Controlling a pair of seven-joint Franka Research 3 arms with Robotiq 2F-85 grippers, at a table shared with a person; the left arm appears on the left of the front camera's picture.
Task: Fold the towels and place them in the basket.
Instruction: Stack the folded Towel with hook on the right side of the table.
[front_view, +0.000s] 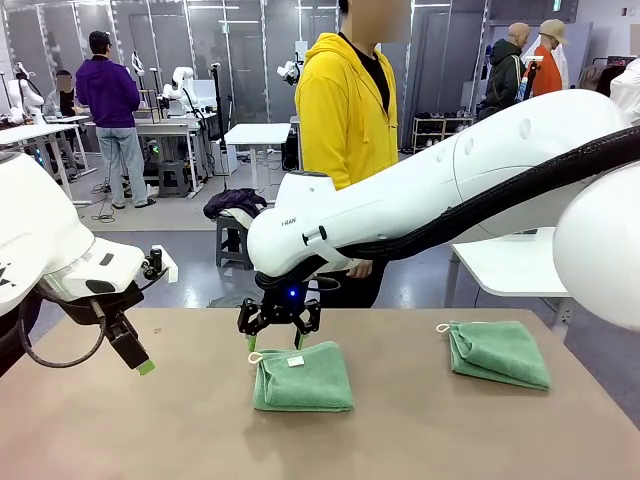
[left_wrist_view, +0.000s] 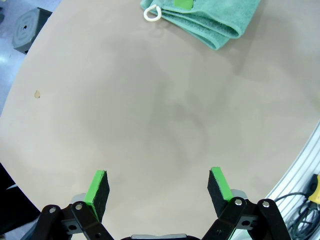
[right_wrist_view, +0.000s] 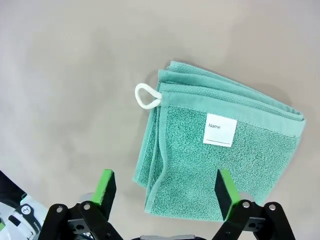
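Front view gives you the right gripper (front_view: 279, 322) reached across the middle of the brown surface (front_view: 150, 430), hanging just above the far edge of a folded towel (front_view: 302, 377) that lies near the centre. Its jaws stand wide apart and hold nothing. A second folded towel (front_view: 498, 352) lies well apart from the first, toward the robot's right side of the surface, with its white cord loop (front_view: 442, 327) at its far left corner. You can see a person in a yellow hooded top (front_view: 345, 105) standing at the far side, behind the right arm.

Your right wrist view looks straight down on the first towel (right_wrist_view: 215, 160): folded in layers, a white tag (right_wrist_view: 219, 130) printed "Name" on top, the white loop (right_wrist_view: 147, 96) sticking out at one corner onto the bare surface. The green pads (right_wrist_view: 106, 186) sit wide, one beside the towel's edge and one over it; you cannot tell whether they touch the cloth.

Your left gripper (front_view: 138, 360) hangs low at the robot's left side, well apart from both towels. From its wrist view the jaws (left_wrist_view: 160, 187) are wide and empty over bare surface, with a folded towel (left_wrist_view: 210, 17) and its loop (left_wrist_view: 152, 13) at the top edge.
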